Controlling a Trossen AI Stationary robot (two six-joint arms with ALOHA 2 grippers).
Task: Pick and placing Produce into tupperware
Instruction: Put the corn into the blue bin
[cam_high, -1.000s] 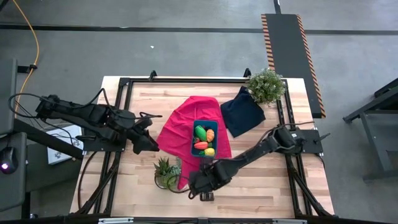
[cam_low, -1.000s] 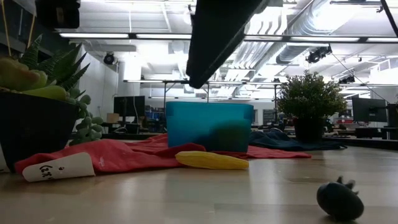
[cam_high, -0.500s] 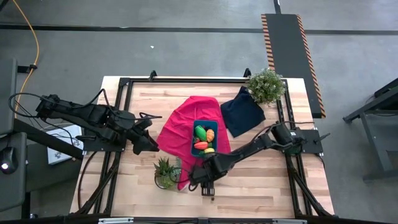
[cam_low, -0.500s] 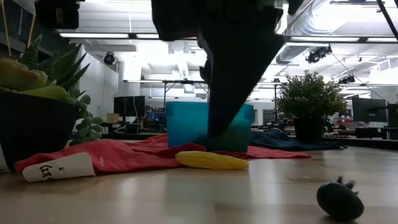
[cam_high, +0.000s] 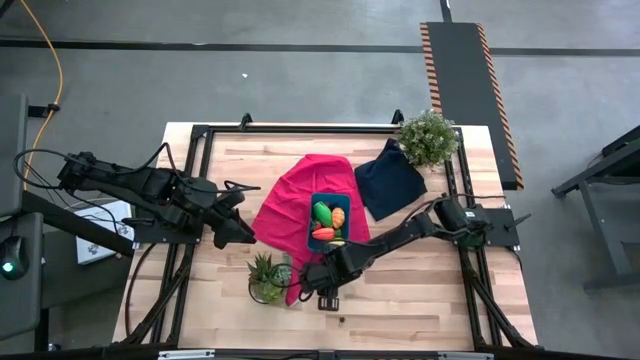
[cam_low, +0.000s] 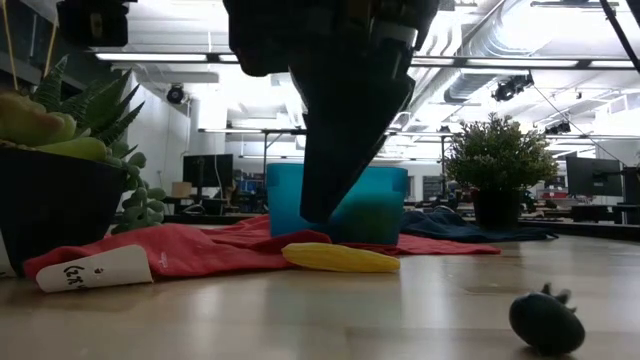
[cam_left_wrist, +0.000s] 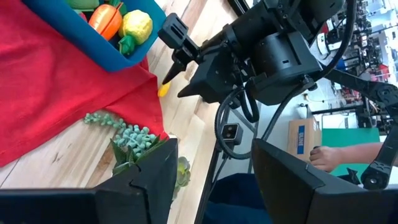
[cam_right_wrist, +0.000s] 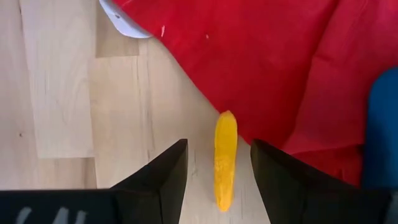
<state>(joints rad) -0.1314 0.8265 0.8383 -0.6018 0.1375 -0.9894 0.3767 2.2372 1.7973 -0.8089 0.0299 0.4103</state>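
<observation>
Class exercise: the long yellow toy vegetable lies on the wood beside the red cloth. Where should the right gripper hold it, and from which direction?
Probably at the middle of the yellow vegetable, from straight above: it lies flat and narrow, and the open right gripper already straddles it across its width. The red cloth touches only one end, so the middle's flanks are free.

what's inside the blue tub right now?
The blue tub holds a green piece, an orange carrot-like piece, a red-orange piece and a yellow piece. In the high view the right end effector covers its near end; anything underneath is hidden.
</observation>
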